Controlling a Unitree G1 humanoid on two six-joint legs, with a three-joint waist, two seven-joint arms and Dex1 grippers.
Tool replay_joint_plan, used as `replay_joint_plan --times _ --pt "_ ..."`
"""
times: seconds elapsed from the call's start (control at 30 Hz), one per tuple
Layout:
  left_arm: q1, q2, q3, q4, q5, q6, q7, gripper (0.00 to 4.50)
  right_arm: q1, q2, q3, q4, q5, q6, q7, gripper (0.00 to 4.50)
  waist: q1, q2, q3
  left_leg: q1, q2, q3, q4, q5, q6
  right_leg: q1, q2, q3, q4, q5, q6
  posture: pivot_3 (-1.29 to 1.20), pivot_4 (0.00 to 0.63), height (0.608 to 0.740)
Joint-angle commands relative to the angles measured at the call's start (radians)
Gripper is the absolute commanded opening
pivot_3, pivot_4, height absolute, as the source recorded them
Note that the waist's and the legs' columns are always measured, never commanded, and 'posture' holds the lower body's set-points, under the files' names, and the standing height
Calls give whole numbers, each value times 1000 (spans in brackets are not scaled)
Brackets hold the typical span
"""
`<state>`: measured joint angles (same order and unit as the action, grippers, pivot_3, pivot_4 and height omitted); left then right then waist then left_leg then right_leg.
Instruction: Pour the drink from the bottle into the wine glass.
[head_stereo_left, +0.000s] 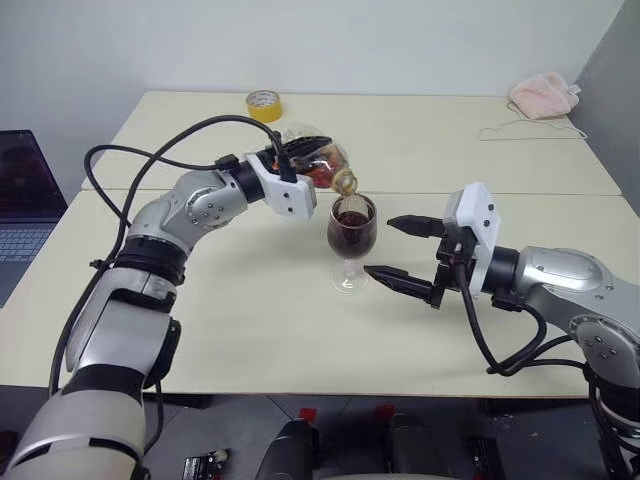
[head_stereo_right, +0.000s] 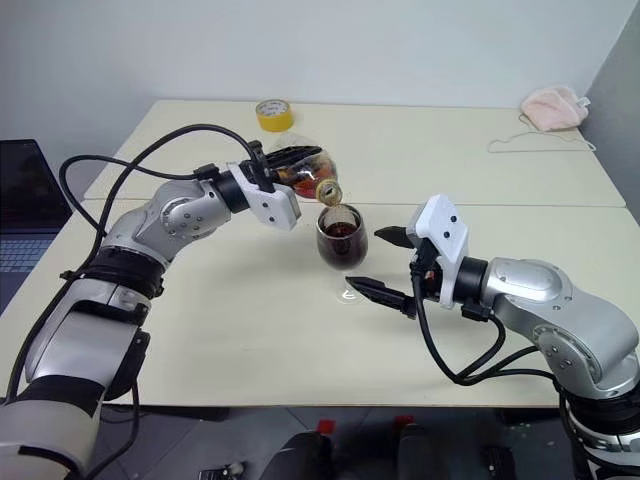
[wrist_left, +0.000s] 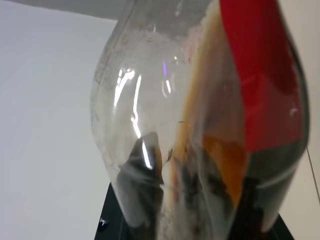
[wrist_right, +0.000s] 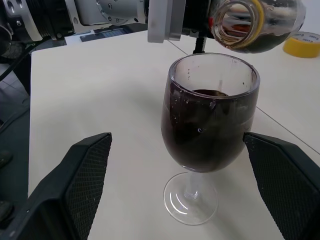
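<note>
My left gripper is shut on the bottle, a clear plastic one with a red label. The bottle lies tipped on its side, and its open mouth hangs just over the rim of the wine glass. No drink is falling into the glass, which stands upright on the table, mostly full of dark brown liquid. A little drink is left in the bottle. My right gripper is open, one finger on each side of the glass and clear of it.
A yellow tape roll sits at the back of the far table. A pink cloth with a thin cord lies at the back right. A laptop stands off the table's left edge. A seam runs between the two tables.
</note>
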<state>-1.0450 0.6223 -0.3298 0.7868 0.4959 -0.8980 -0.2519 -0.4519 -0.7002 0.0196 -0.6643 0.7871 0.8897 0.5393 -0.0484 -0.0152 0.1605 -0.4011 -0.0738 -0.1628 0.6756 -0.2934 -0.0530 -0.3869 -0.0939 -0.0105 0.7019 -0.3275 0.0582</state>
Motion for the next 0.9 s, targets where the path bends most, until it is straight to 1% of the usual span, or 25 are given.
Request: replay_joint_plan --times 0.03,0.27,0.33,0.4,0.43,0.57,0.77,0.9 --pt "20 -10 48 -86 -77 37 -30 898 -10 5 -14 -29 -8 -19 -2 4500 0 0 0 0 0 0 0 0 0 0 0 0 0 0 0 0 150 740" --pt "79 -48 105 -152 -196 172 -98 846 -8 17 -12 -34 -41 -55 8 4500 -3 0 0 0 0 0 0 0 0 0 0 0 1 0 0 0 150 740" --pt "107 -79 147 -178 -277 266 -120 846 -4 19 -11 -41 -55 -81 17 4500 -3 0 0 0 0 0 0 0 0 0 0 0 1 0 0 0 150 740" --pt "129 -96 178 -207 -315 333 -127 846 1 19 -12 -48 -62 -100 28 4500 -4 0 0 0 0 0 1 0 0 0 0 0 1 0 0 0 150 740" --pt "144 -114 205 -225 -355 396 -131 846 2 21 -15 -52 -62 -111 35 4500 -4 0 0 0 0 0 1 0 0 0 0 0 1 0 0 0 150 740" --pt "210 -167 302 -274 -467 614 -114 846 -18 29 -41 -61 -31 -120 43 4500 -8 0 0 0 0 0 1 0 0 0 0 0 2 0 0 0 150 740" --pt "320 -222 384 -337 -530 771 -65 846 -47 25 -58 -76 18 -106 56 4500 -8 0 0 0 0 -1 1 0 0 0 0 0 2 0 0 0 150 740" --pt "358 -264 457 -310 -588 827 -16 846 -75 23 -62 -63 48 -87 54 4500 -6 -1 -1 0 0 -1 1 0 0 0 0 0 2 0 0 0 150 740"
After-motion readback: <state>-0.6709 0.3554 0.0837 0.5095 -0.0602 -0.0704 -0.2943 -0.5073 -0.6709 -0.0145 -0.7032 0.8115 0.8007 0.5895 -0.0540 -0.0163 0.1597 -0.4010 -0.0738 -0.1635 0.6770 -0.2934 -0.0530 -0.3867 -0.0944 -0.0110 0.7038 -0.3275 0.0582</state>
